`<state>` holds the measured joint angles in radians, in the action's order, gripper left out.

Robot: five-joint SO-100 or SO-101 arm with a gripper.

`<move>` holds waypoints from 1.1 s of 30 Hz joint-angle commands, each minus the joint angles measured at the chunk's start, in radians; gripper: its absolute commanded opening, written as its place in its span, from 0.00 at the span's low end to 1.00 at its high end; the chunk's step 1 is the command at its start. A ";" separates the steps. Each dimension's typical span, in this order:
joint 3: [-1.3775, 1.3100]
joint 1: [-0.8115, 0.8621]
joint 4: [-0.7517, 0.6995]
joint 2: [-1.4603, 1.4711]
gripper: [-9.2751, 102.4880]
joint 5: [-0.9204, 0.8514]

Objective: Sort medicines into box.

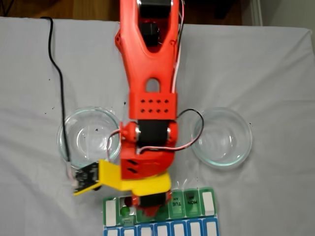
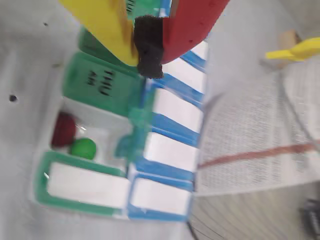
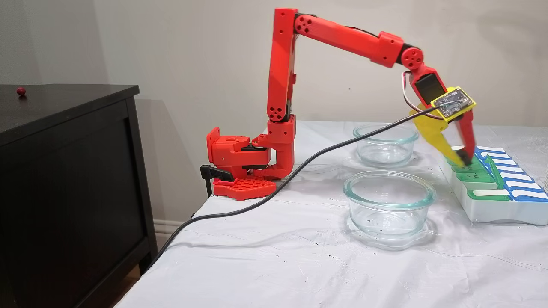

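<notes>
Pincer [image 2: 149,62] is seen clenched and empty over the box [image 2: 165,105]; it should be raised straight, so the open cell's pills [image 2: 82,148] stay undisturbed

The arm [image 1: 147,98] covers the middle cells of the box [image 1: 209,204] in a fixed view, whose bottom edge cuts its blue row. The wrist view is blurred; the lid lettering on the box [image 2: 100,82] is still legible.
</notes>
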<state>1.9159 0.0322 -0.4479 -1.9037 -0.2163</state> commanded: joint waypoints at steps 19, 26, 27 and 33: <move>-0.117 0.057 -0.064 0.038 0.08 -0.087; -0.112 0.071 -0.196 0.071 0.08 -0.055; -0.103 0.074 -0.204 0.072 0.08 -0.044; -0.072 0.089 -0.166 0.078 0.08 -0.006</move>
<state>1.8807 0.1058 -0.6213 -1.8070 -0.2378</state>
